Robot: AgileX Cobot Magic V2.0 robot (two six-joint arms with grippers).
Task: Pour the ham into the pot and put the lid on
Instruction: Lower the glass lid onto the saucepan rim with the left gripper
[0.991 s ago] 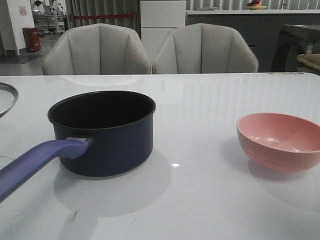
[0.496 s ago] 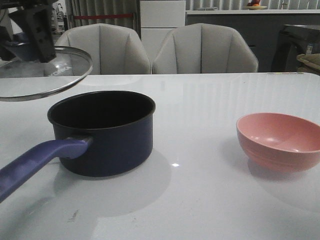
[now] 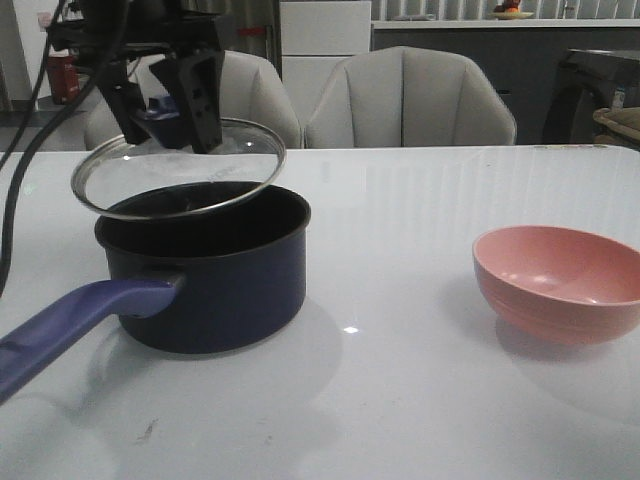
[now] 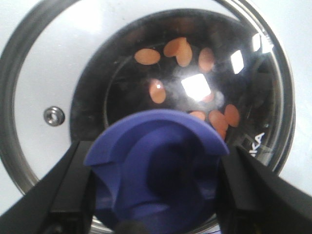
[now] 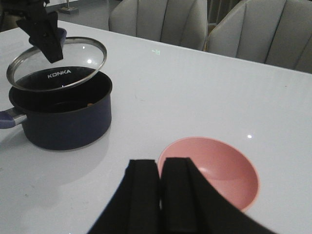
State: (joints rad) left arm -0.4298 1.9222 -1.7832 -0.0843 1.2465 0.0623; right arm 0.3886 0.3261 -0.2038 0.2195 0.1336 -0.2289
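The navy pot point(image 3: 230, 290) stands left of centre, its periwinkle handle point(image 3: 70, 325) pointing toward me. My left gripper point(image 3: 165, 100) is shut on the blue knob point(image 4: 156, 165) of the glass lid point(image 3: 235, 160). It holds the lid tilted just above the pot's mouth, a little left of it. Through the glass, several orange-pink ham slices point(image 4: 147, 56) lie on the pot's black bottom. My right gripper point(image 5: 160, 168) is shut on nothing, hovering beside the pink bowl point(image 5: 224, 170). The right wrist view also shows the pot point(image 5: 63, 124) and the lid point(image 5: 73, 61).
The pink bowl point(image 3: 560, 285) sits at the right of the white table point(image 3: 400, 200), with nothing showing in it. Two grey chairs point(image 3: 410, 100) stand behind the far edge. A cable point(image 3: 20, 150) hangs from the left arm.
The left gripper has carried the lid in from the far left of the table to just above the pot. Pot and bowl have not moved.
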